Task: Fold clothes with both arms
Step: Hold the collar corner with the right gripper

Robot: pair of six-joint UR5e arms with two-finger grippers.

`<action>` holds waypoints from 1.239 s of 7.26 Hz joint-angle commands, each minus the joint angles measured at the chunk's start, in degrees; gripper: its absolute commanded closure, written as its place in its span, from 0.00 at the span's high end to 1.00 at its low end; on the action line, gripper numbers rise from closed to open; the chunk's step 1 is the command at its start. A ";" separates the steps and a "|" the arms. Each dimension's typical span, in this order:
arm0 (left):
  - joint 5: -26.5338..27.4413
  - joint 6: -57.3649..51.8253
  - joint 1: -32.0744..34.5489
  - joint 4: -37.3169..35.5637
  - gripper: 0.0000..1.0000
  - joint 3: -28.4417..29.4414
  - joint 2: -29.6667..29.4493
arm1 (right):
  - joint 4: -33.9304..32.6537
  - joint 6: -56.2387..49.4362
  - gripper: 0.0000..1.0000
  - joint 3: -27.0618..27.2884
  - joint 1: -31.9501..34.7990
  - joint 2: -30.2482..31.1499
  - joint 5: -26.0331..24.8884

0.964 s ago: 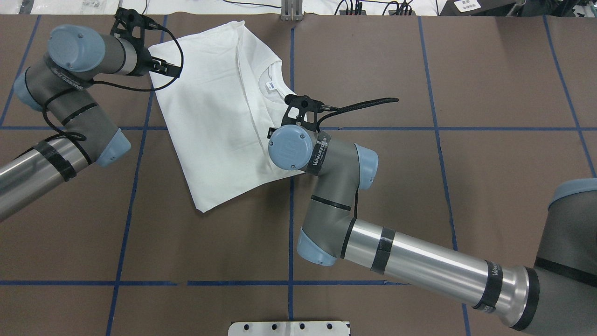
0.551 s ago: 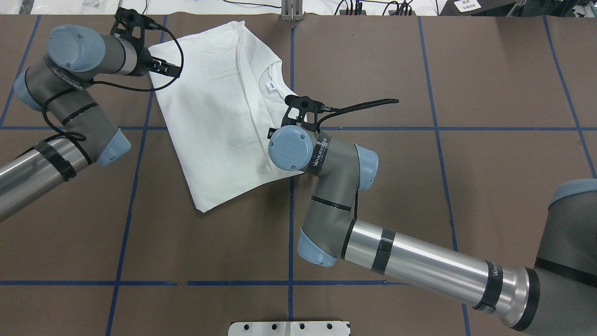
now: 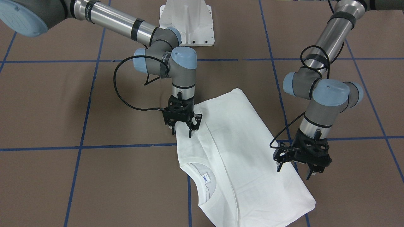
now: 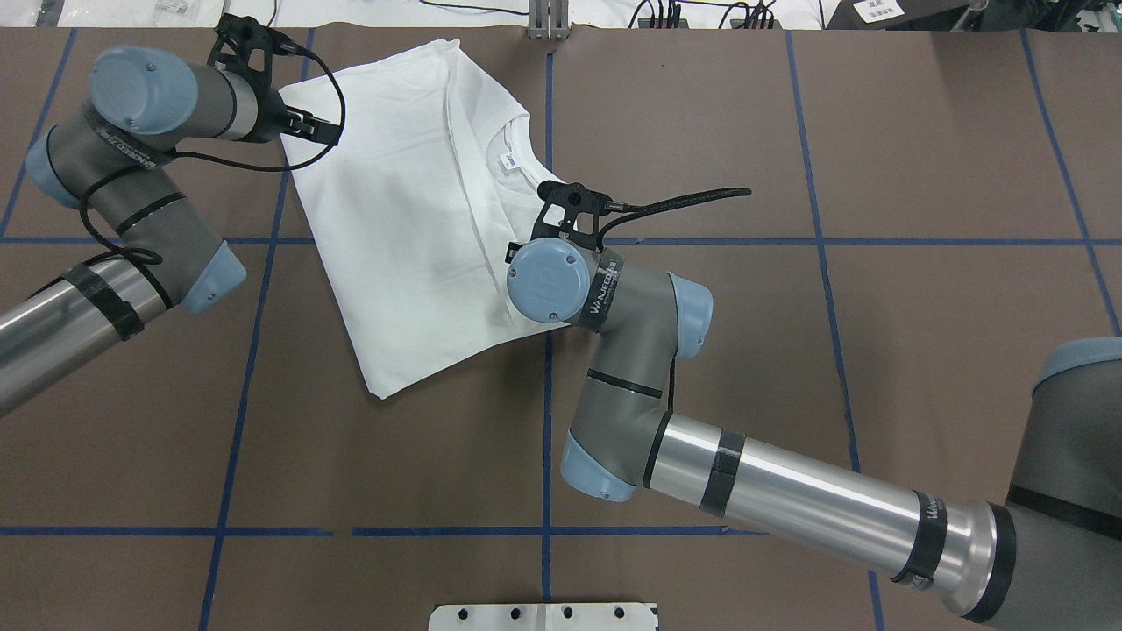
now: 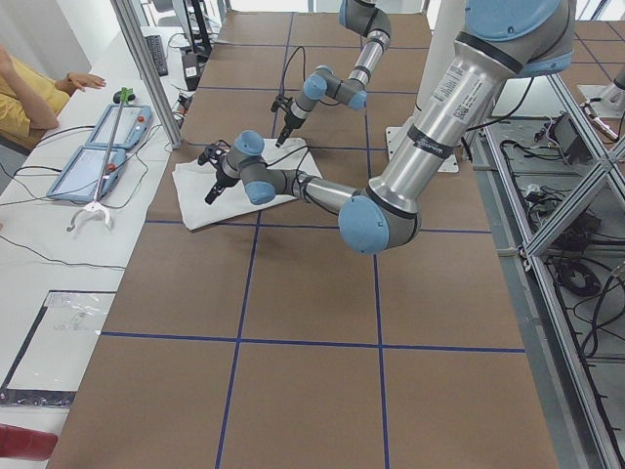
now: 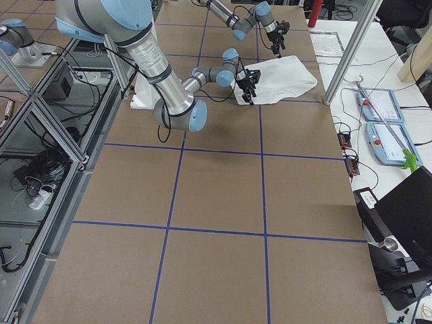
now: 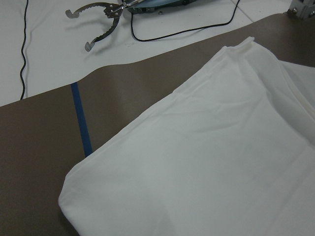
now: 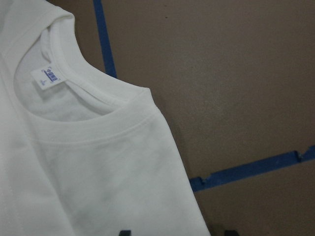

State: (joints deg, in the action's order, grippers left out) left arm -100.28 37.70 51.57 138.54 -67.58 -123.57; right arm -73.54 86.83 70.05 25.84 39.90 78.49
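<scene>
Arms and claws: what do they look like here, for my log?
The left arm and right arm are silver tubes with grey joints, light-blue caps and black tape bands; white lettering marks each wrist. The left claw and right claw are black, skeletal, each trailing a black cable.

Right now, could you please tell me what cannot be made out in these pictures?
Neck label: print blurred, right wrist view.
Shirt: near edge cut off by frame bottom, front-facing view.
Right gripper: fingers hidden under its own wrist, overhead view.
Left gripper: fingers outside left wrist view.
</scene>
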 commanded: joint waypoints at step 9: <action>0.00 0.52 -0.06 0.07 1.00 -2.11 1.58 | -4.41 -0.17 0.00 4.13 0.44 0.26 1.93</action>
State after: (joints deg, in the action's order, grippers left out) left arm -100.28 37.96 51.50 138.60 -69.39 -122.21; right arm -76.86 86.59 73.39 26.21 40.06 79.96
